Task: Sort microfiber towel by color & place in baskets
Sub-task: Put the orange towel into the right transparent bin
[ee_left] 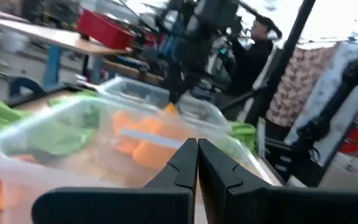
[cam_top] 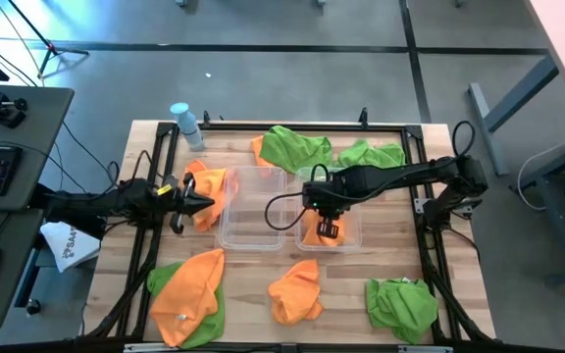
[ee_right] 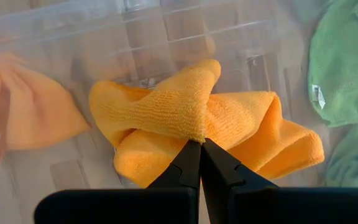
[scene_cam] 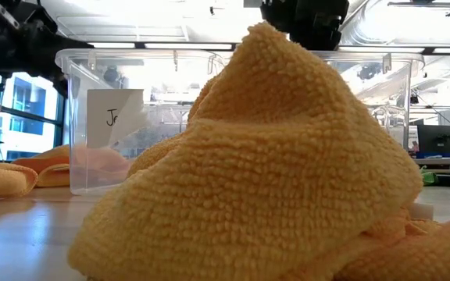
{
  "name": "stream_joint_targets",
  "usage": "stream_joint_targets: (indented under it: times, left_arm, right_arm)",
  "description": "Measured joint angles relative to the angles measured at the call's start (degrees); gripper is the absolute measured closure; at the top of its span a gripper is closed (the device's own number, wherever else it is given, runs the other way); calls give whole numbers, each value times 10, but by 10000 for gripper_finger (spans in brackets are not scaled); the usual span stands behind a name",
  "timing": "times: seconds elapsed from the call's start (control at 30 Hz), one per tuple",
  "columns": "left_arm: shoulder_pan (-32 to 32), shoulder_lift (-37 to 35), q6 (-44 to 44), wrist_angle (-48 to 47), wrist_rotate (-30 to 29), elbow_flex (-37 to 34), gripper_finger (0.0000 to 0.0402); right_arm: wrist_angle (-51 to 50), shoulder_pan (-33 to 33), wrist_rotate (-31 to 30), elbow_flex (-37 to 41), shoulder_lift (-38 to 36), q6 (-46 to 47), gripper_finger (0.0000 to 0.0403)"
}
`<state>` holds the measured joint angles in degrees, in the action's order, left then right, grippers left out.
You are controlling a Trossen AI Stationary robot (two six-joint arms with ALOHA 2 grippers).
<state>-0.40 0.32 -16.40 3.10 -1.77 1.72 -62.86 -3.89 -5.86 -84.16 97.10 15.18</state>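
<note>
Two clear bins stand side by side mid-table, the left bin (cam_top: 248,208) and the right bin (cam_top: 346,235). My right gripper (cam_top: 329,228) is over the right bin, shut on an orange towel (ee_right: 166,124). My left gripper (cam_top: 196,202) is shut and empty at the left bin's left wall, beside an orange towel (cam_top: 209,186) lying on the table. Other towels lie on the table: green ones (cam_top: 297,147) (cam_top: 373,154) (cam_top: 400,306), an orange one (cam_top: 297,291), and an orange one on a green one (cam_top: 189,289). In the low view the near orange towel (scene_cam: 264,156) hides most of the bins. My right gripper pinches the orange towel between its two fingers at a bunched-up fold in its middle (ee_right: 194,127), coming from above and pointing down. The cloth hangs bunched around the fingertips inside the right bin. Whether its lower part touches the bin floor I cannot tell.
A pale-blue bottle (cam_top: 184,123) stands at the table's far left corner. A white printed sheet (cam_top: 67,245) lies off the table's left edge. A black frame (cam_top: 430,211) runs along the table's sides. Bare wood shows between the near towels. A person (ee_left: 253,46) shows beyond the table.
</note>
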Motion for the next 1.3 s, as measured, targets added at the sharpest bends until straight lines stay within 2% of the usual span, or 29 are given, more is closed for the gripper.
stream_joint_targets:
  times: [0.17, 0.27, 0.63, 0.73, 0.87, 1.07, 1.17, 1.3]
  left_arm:
    - [0, 28, 22, -34, -38, 64, 401]
    - [0, 69, 41, -80, -43, 121, 401]
    - [-34, 336, 34, -251, -68, 352, 401]
    - [-45, 399, 13, -302, -90, 418, 401]
    - [-55, 464, 6, -355, -126, 496, 401]
    - [-56, 526, -9, -362, -135, 567, 401]
    - [-56, 542, 14, -361, -134, 580, 401]
    - [-56, 555, 20, -357, -141, 580, 401]
  right_arm:
    - [-1, 11, 5, 0, 0, 29, 402]
    - [-1, 21, 46, 0, 0, 28, 402]
    - [-3, 36, 86, 0, 0, -5, 399]
    - [-10, 43, 91, 0, 0, -24, 378]
    - [-12, 50, 73, 0, 0, -57, 327]
    - [-52, 55, 54, 0, -8, -80, 261]
    - [-84, 54, 54, 0, -24, -92, 253]
    - [-93, 54, 44, 0, -69, -92, 262]
